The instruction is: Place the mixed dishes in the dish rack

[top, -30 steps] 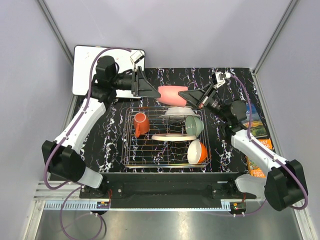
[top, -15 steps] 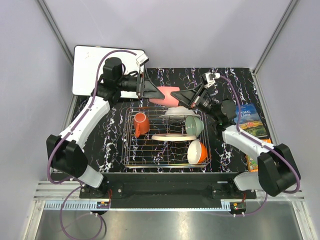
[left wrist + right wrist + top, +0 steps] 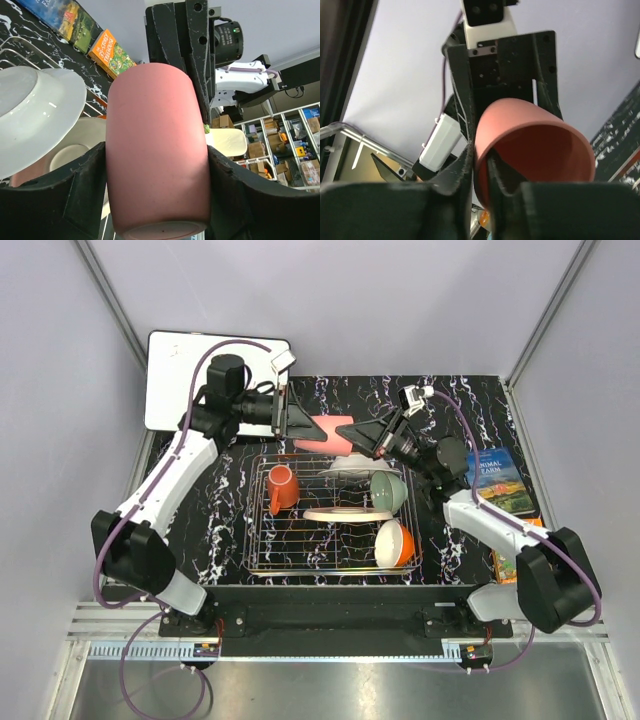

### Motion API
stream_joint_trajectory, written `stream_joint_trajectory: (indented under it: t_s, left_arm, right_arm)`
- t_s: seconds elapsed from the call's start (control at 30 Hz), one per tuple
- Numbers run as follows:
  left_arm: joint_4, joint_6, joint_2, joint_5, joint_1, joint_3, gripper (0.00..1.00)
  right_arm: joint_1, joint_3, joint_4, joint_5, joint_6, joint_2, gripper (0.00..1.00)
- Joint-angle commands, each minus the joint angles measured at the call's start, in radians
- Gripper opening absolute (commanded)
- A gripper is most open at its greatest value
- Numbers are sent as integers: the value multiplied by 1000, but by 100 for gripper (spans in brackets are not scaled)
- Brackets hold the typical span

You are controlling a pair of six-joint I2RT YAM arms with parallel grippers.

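Observation:
The pink cup (image 3: 325,432) hangs on its side over the back edge of the dish rack (image 3: 300,540), held between both grippers. My left gripper (image 3: 300,423) is shut on its body, with a finger on each side (image 3: 75,195) of the pink cup (image 3: 157,150). My right gripper (image 3: 362,435) pinches the rim of the cup (image 3: 540,145), one finger inside and one outside (image 3: 455,175). In the rack are the orange mug (image 3: 281,488), white plate (image 3: 350,466), pink-cream plate (image 3: 333,514), pale green bowl (image 3: 390,492) and orange bowl (image 3: 396,544).
A white whiteboard (image 3: 175,370) lies at the back left behind the left arm. Colourful books (image 3: 498,478) lie along the right edge of the black marbled table (image 3: 215,530). Grey walls close in the sides and back.
The pink cup and the right gripper have shifted a little to the left. The right arm has reached further in toward the cup, and the left elbow has moved right.

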State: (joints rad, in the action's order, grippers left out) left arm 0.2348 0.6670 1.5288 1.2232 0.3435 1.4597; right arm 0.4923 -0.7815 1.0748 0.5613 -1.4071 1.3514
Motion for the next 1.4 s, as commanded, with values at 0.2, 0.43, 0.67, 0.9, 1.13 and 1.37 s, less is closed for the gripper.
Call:
stream_joint_trajectory:
  t_s: [0.2, 0.43, 0.67, 0.9, 1.13, 1.37]
  left_arm:
    - [816, -792, -55, -222, -100, 211, 0]
    - [1095, -1153, -134, -496, -100, 134, 0]
    - [1201, -1320, -174, -665, -87, 10, 0]
    - [1127, -1319, -148, -699, -37, -139, 0]
    - [1032, -1245, -118, -783, 44, -202, 0]
    - [934, -1161, -70, -876, 107, -266, 0]
  right_arm:
    - [-69, -15, -488, -21, 243, -239, 70]
    - [-141, -25, -758, -81, 384, -418, 69]
    - [-162, -27, -904, -150, 451, -474, 68]
    - [-164, 4, -973, -231, 456, -506, 72]
    - [-170, 19, -1026, -270, 482, -544, 72]
    - [-176, 44, -1030, -285, 482, -549, 73]
